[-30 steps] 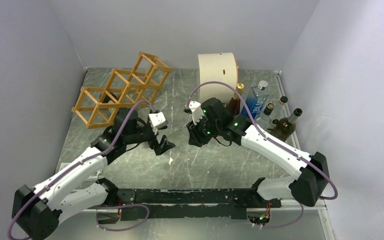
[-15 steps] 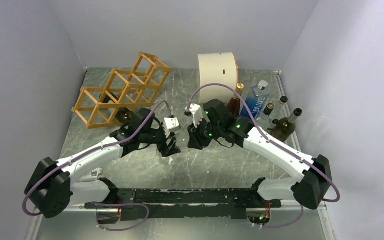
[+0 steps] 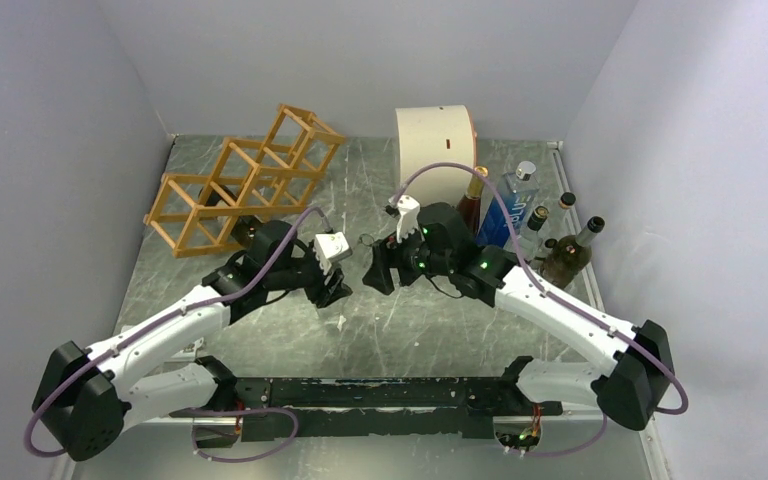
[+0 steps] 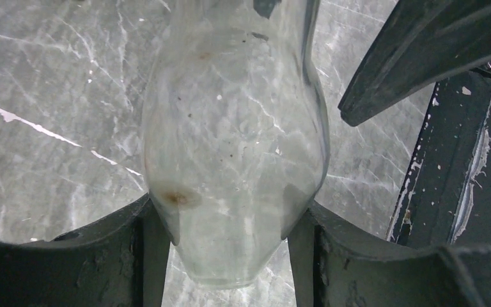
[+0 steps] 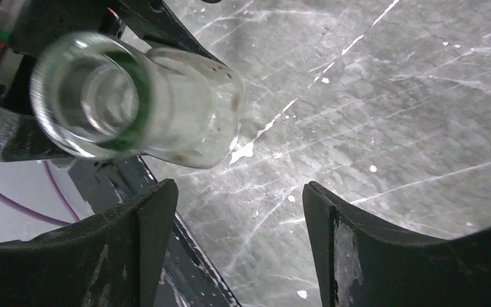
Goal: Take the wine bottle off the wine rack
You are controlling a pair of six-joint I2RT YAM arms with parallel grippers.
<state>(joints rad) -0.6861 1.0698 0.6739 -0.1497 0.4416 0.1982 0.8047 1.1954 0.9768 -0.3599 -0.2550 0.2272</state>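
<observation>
Fingers: left gripper (image 4: 227, 240) clamped on bottle (image 4: 233, 128); right gripper (image 5: 238, 198) apart, not touching it. Risk: smooth glass may slip through the single grip and fall to table (image 5: 390, 96).

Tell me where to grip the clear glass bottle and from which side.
Probably across its rounded body, jaws on opposite curved sides, as the left gripper holds the clear glass bottle. Its round end faces the open right gripper, offering only a rim, so come from the side rather than end-on.
</observation>
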